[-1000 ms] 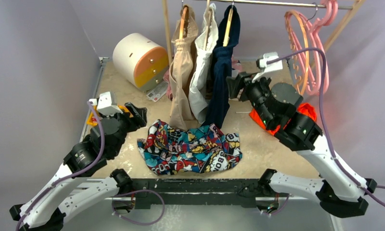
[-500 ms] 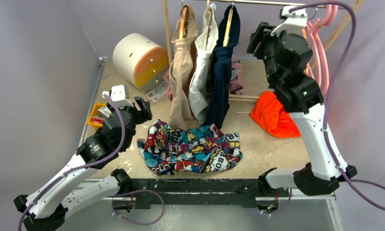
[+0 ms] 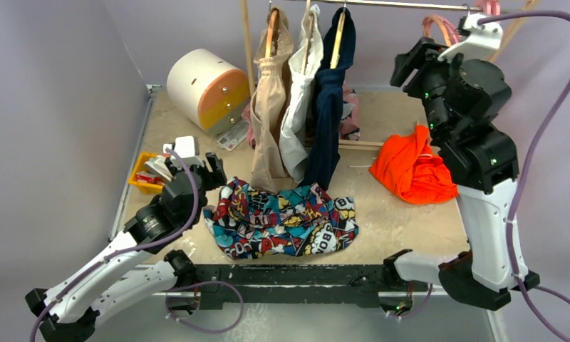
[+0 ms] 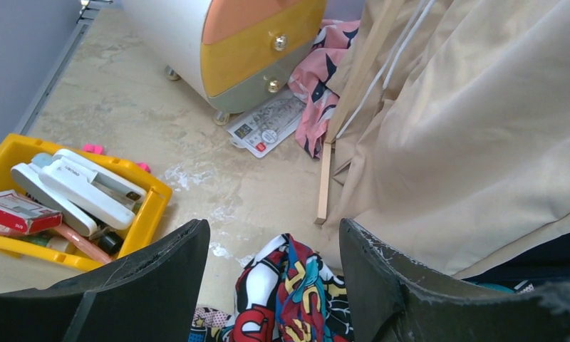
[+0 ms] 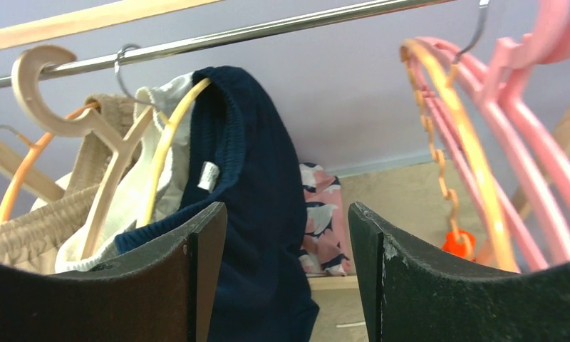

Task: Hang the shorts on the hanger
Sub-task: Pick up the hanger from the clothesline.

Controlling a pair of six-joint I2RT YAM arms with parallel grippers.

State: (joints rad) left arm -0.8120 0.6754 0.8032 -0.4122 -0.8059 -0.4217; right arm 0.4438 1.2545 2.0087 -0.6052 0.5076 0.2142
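Observation:
The comic-print shorts (image 3: 282, 217) lie crumpled on the table near its front edge. My left gripper (image 3: 214, 167) hovers open just past their left end. In the left wrist view a fold of the shorts (image 4: 296, 299) shows between and below the spread jaws of the left gripper (image 4: 271, 235), not touched. My right gripper (image 3: 407, 68) is raised high by the rail, open and empty. In the right wrist view the right gripper (image 5: 286, 214) faces the hanging navy garment, and the peach-orange hanger (image 5: 467, 142) hangs to its right. From above, my right arm covers most of the hanger (image 3: 434, 23).
Beige (image 3: 270, 121), white and navy (image 3: 330, 107) garments hang from the rail (image 3: 382, 4). Pink hangers (image 5: 546, 142) hang beside the peach one. An orange garment (image 3: 410, 167) lies right, a white drawer drum (image 3: 204, 89) stands back left, and a yellow tray (image 3: 143, 178) sits behind my left gripper.
My right arm has risen a little to rail height. My left gripper has edged right, closer to the shorts' left end.

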